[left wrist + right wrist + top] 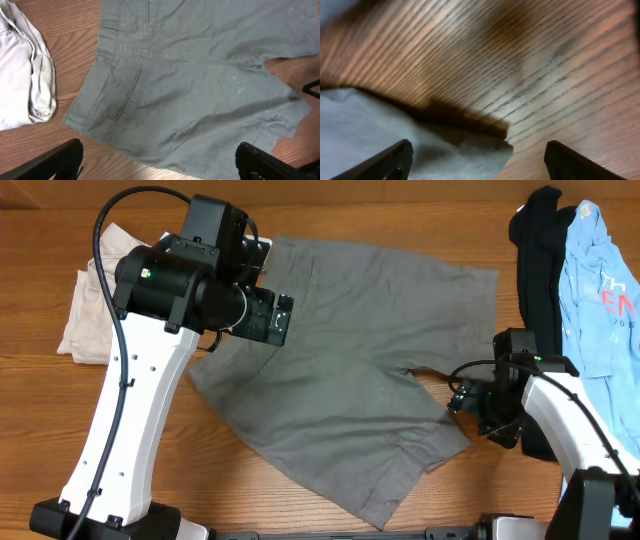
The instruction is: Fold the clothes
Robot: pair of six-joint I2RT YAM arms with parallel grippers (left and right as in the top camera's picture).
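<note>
The shorts [350, 370] are showing a plain mid-grey, flecked with faint pale specks near the crotch, and the worktop [40, 430] is showing warm brown wood with darker grain lines. The beige garment [95, 305] is looking pale and unpatterned, while the shirt [600, 290] is showing light blue with red and white lettering, and the black garment [535, 250] is looking plain.

On the overhead view I see a bunched pile of beige trousers [80, 320] at the far left of the wooden surface [330, 210]. At the far right lies a light-blue shirt [595, 310] with red and white print, running out of my picture. A black garment [535, 260] lies against its left side, touching it. The trousers sit well apart from those two.
</note>
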